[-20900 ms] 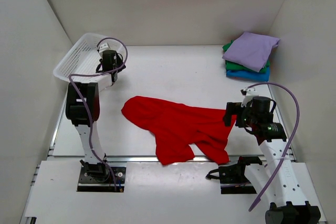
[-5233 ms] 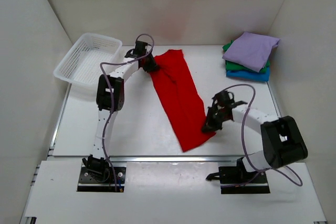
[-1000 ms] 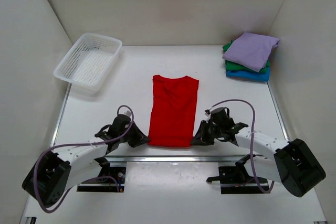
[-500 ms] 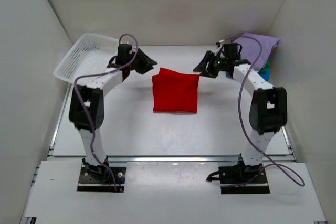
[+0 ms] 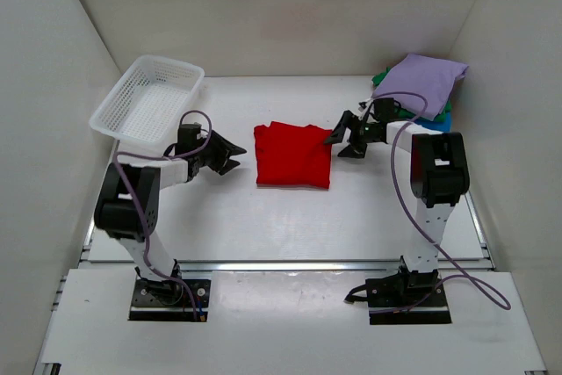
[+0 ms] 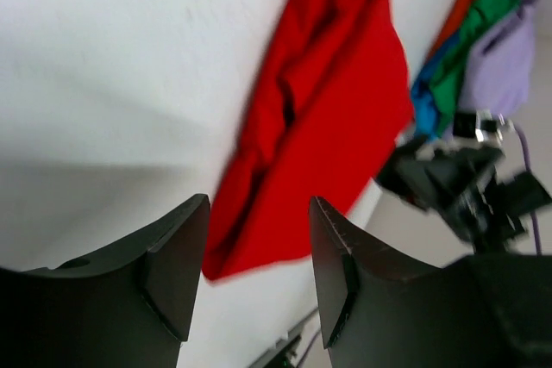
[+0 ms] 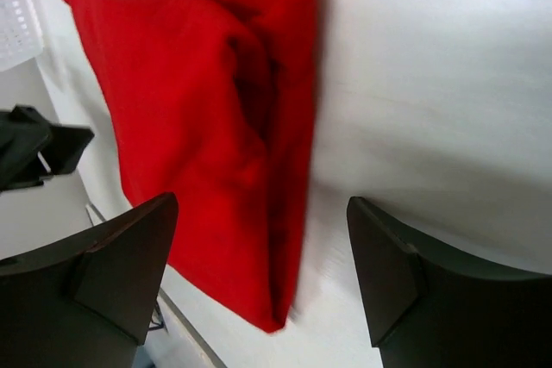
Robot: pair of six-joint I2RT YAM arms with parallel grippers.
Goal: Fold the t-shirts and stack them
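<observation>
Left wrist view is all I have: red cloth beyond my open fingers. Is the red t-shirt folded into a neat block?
Observer: Yes. From above, the red t-shirt lies flat as a roughly square folded block.
Operator: Is the right gripper holding it?
Observer: No. The right gripper stands open by its right edge, gripping nothing.
Operator: Where is the basket?
Observer: The white basket sits at the far left, behind the left gripper, apart from the shirt.

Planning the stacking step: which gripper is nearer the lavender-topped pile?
Right. The right gripper sits between the red shirt and the pile; the left gripper is on the shirt's other side.
</observation>
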